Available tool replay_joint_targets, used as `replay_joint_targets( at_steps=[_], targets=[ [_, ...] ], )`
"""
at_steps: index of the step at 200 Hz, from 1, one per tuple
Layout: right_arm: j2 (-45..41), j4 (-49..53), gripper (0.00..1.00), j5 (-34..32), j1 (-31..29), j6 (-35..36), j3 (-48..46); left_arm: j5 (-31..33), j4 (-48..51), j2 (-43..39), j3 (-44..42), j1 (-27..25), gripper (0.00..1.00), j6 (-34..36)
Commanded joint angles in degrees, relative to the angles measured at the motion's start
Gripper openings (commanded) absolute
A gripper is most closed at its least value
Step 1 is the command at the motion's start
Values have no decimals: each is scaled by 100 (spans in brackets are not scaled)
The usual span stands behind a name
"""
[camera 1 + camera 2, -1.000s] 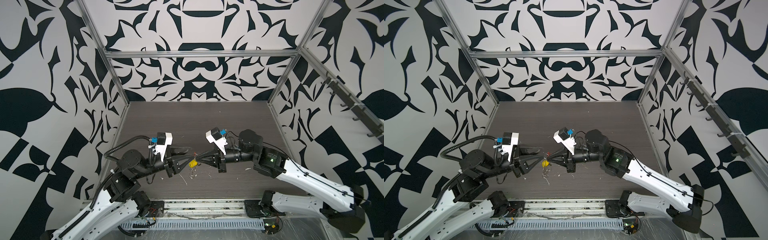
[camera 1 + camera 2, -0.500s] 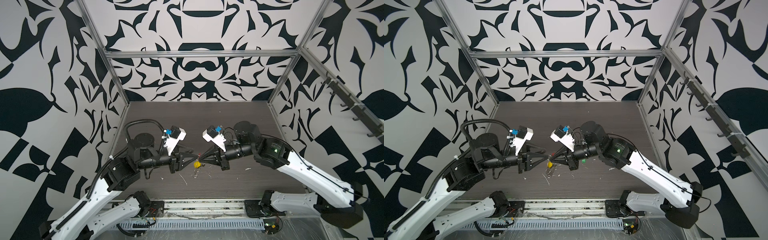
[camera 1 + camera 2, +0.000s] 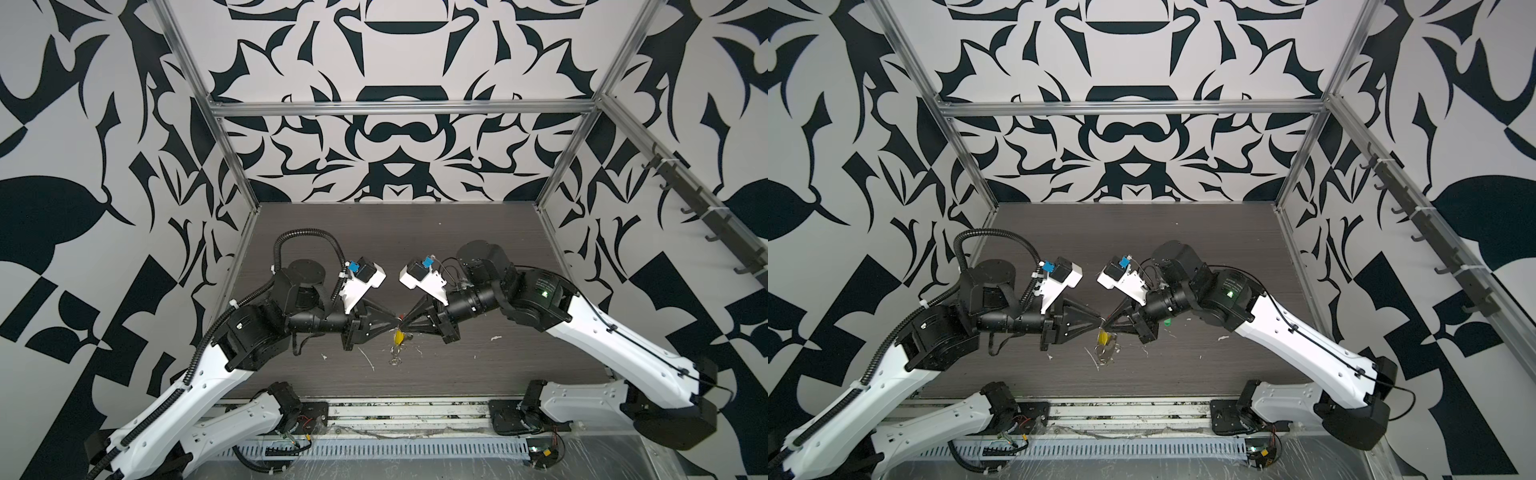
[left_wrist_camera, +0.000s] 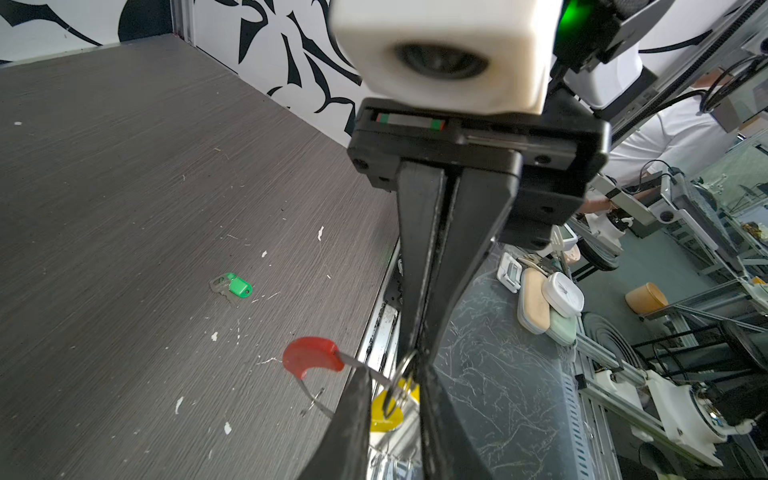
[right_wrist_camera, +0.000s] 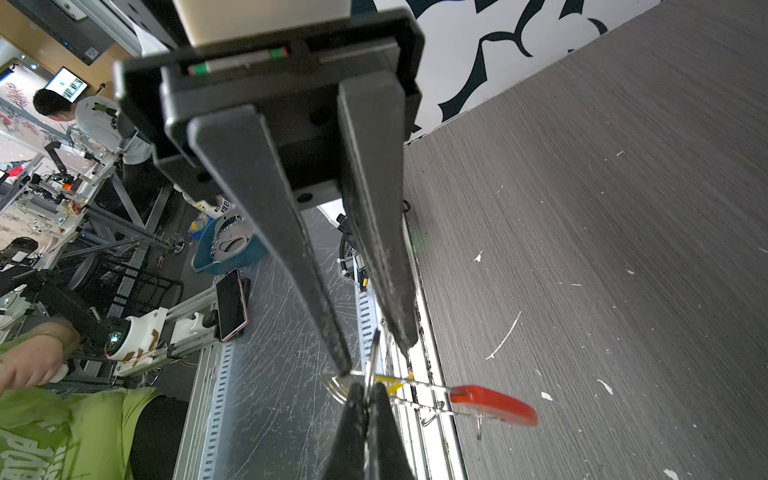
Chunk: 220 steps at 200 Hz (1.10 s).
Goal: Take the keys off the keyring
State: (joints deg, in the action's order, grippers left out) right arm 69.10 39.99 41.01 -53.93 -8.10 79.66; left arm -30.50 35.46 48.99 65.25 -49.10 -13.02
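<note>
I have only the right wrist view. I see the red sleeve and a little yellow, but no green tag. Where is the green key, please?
Observer: The green-tagged key lies flat on the table, apart from the keyring.
Operator: And the yellow one?
Observer: In both top views the yellow-tagged key hangs down under the right pincer.
Operator: What does that pincer grip?
Observer: The left wrist view shows it shut on the small split ring carrying the yellow tag.
</note>
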Motion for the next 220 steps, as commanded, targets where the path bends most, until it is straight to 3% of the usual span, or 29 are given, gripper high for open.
replay_joint_targets(
  at_steps=[1, 73, 111, 135, 174, 220],
  targets=[
    [13, -36, 0, 147, 26, 131, 326, -184, 139, 30, 152, 6, 25, 56],
    [121, 40, 0, 161, 25, 168, 423, -268, -7, 53, 128, 6, 13, 20],
    [123, 12, 0, 117, 27, 162, 432, -215, -129, 6, 54, 6, 0, -9],
    [46, -143, 0, 57, 28, 103, 386, -130, -320, -97, -32, 6, 0, -61],
    [-324, -804, 39, -275, 30, -106, 1, 190, -1004, -444, -368, 6, 0, -296],
    [-1274, -2562, 51, -1014, 23, -505, -1289, 778, -2077, -986, -987, 6, 0, -614]
  ],
)
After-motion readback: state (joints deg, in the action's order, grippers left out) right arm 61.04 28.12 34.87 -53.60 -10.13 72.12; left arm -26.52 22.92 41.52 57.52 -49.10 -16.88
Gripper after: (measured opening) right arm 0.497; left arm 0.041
